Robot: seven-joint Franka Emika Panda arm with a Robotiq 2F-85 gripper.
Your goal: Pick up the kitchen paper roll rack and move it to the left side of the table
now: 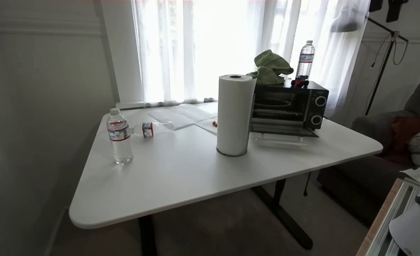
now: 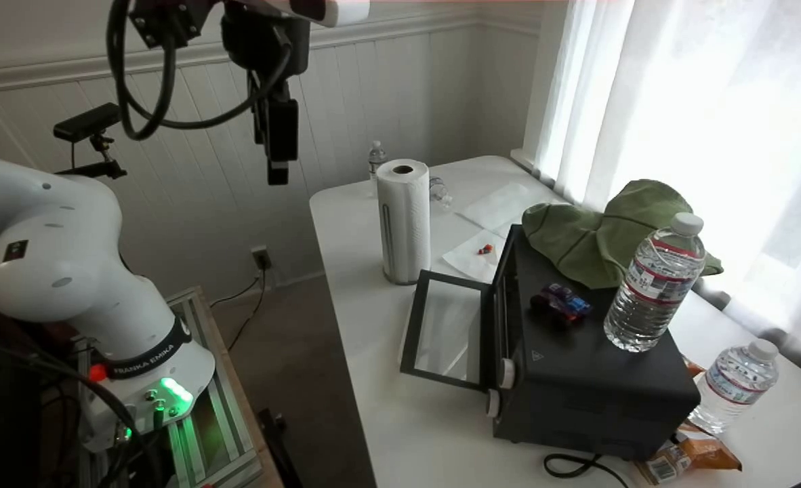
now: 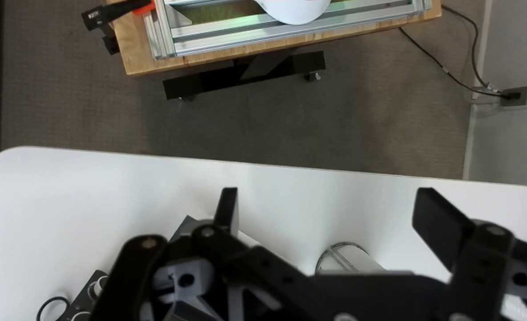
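The kitchen paper roll rack, a tall white roll on a thin metal stand, stands upright on the white table point(image 1: 174, 185) in both exterior views point(image 1: 234, 117) point(image 2: 404, 224). It is in front of the toaster oven's open-door side. In the wrist view only its round base and lower side point(image 3: 346, 258) show; the rest is hidden behind the gripper body. My gripper point(image 3: 328, 196) is open and empty, its fingers wide apart. In an exterior view it hangs high point(image 2: 278, 169), pointing down, well above the table's height and apart from the roll.
A black toaster oven point(image 2: 590, 393) with its door down carries a green cloth point(image 2: 604, 234), a bottle point(image 2: 658, 285) and a toy car point(image 2: 560, 303). An upright bottle point(image 1: 119, 138) and a lying bottle point(image 1: 149, 129) are at the table's far end. Paper sheets point(image 1: 181, 115) lie behind the roll.
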